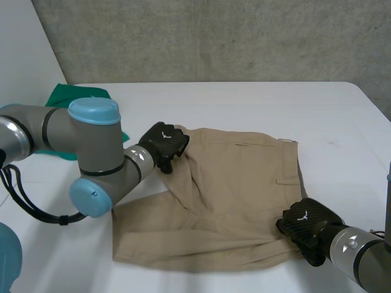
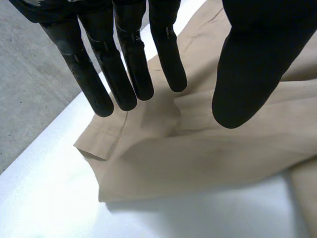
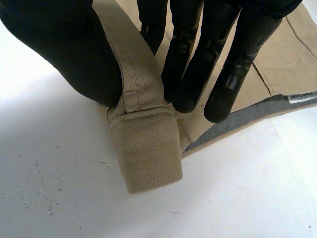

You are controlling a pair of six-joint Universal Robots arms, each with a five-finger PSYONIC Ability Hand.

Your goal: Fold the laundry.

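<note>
The tan twill trousers (image 1: 232, 183) are lying spread across the middle and lower part of the frame in the head view, on the white table (image 1: 244, 104), with the waistband toward the right and the legs reaching left. A raised diagonal ridge is running from the upper left of the cloth down toward its centre, so the legs seem to be only loosely laid together, not squared up.

The robot's left hand (image 1: 164, 143) is hovering at the upper left corner of the trousers. In its wrist view its fingers (image 2: 124, 64) are reaching out straight with the thumb held apart, and the leg hem (image 2: 96, 141) is lying beyond the fingertips, ungripped as far as I can tell. The right hand (image 1: 305, 226) is sitting at the lower right of the cloth, pinching the waistband corner (image 3: 146, 148) between thumb and fingers.

Judging from this, the fold is barely getting under way: the garment is flat but no neat fold is showing, and smoothing, halving and stacking are all remaining. A crumpled green cloth (image 1: 64, 97) is waiting at the upper left of the frame, behind the left arm, looking untouched
</note>
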